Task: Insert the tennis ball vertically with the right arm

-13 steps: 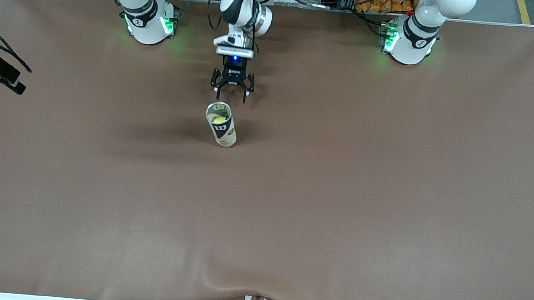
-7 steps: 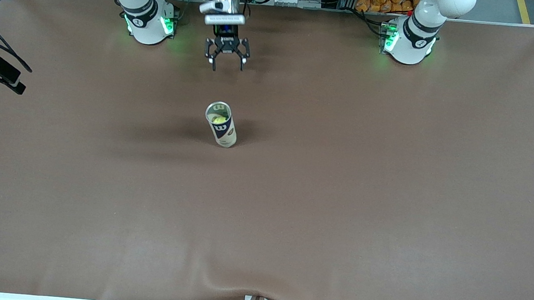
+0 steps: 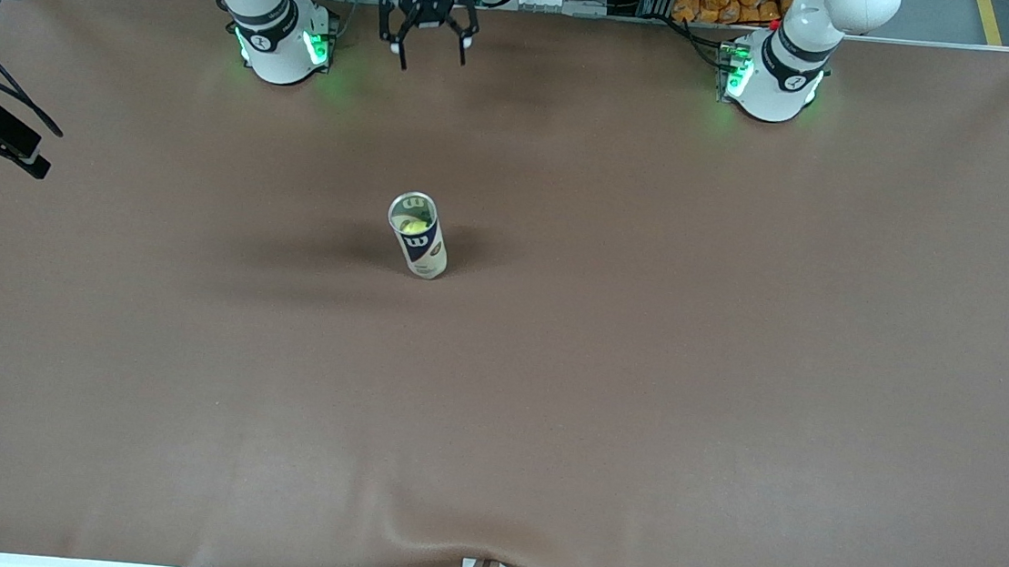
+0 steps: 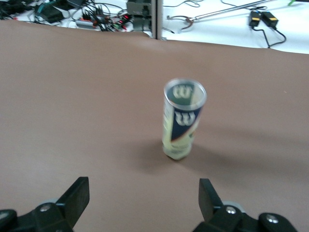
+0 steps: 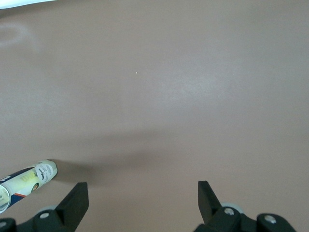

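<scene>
Tennis ball (image 3: 414,223) sits in upright tube (image 3: 420,253). We lift right gripper (image 5: 143,193), spread empty over mat (image 5: 193,87), without clipping it. Right gripper waits, spread, over mat.

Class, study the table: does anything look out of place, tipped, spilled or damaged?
Nothing stands out. The tennis ball can stands upright on the brown table, a yellow ball shows inside it, and nothing has spilled.
</scene>
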Controlling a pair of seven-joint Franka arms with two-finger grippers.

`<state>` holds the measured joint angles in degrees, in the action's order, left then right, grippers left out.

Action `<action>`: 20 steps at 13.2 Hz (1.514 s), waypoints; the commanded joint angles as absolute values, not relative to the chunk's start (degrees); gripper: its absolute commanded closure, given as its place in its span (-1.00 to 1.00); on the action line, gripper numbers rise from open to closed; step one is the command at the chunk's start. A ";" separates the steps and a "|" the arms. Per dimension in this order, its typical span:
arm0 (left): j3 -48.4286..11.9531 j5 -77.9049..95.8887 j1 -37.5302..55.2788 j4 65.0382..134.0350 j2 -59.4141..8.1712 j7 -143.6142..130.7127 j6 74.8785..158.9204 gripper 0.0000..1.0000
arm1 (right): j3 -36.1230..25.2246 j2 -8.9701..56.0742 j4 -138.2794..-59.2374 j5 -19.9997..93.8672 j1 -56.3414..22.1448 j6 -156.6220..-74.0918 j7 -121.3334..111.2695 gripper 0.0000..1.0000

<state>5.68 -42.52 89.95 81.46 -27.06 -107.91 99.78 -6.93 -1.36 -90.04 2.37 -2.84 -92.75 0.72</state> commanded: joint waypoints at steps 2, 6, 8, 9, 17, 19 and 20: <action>5.36 -35.88 85.62 83.50 -18.30 -104.77 97.74 -1.00 | -6.33 -1.14 -89.30 1.32 -2.37 -91.93 0.97 -1.00; 5.54 -25.34 78.07 83.50 -10.91 -98.82 94.15 -1.00 | -6.24 -1.06 -89.30 1.32 -2.46 -92.02 0.97 -1.00; 5.80 -20.84 73.15 83.85 -7.66 -96.51 90.90 -1.00 | -6.24 -0.97 -89.30 1.32 -2.46 -92.02 1.05 -1.00; 5.80 -20.74 70.95 83.85 -6.52 -95.98 89.83 -1.00 | -6.24 -0.97 -89.30 1.32 -2.37 -92.02 1.05 -1.00; 5.54 -16.10 50.31 83.41 0.43 -70.63 85.08 -1.00 | -6.24 -0.97 -89.21 1.32 -2.29 -92.11 1.05 -1.00; 5.71 -10.92 42.32 82.19 0.18 -58.59 85.25 -1.00 | -6.24 -0.97 -89.21 1.32 -2.29 -92.11 1.05 -1.00; 5.71 -9.33 39.06 81.66 -0.26 -53.84 85.51 -1.00 | -6.24 -0.97 -89.30 1.32 -2.29 -92.11 1.05 -1.00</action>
<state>6.44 -13.00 45.07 82.50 -0.36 -62.18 85.64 -6.78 -1.07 -89.87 2.27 -2.83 -92.70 0.73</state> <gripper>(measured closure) 0.000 0.000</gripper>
